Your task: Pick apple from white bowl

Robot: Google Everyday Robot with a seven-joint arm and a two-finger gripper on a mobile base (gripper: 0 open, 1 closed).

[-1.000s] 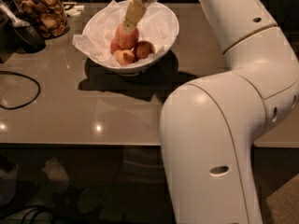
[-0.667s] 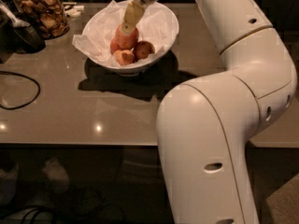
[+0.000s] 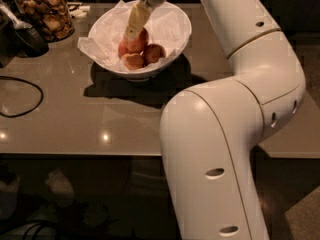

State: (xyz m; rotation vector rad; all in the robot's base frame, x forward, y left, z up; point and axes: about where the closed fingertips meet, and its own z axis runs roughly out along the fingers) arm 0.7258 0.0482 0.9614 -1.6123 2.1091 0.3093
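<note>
Gripper [image 3: 132, 33] is hanging inside the white bowl [image 3: 179, 38], right at the apple [image 3: 141, 41] sitting among smaller ones; I am not managing to tell its grip. I am judging the apple firm, smooth and slippery: clamp across its widest middle.

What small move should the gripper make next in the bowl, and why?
Probably the gripper should tighten on the apple before any lift. It reaches down into the white bowl, its tip against this largest red apple, and smaller apples lie close beside it, so sideways motion could disturb them.
</note>
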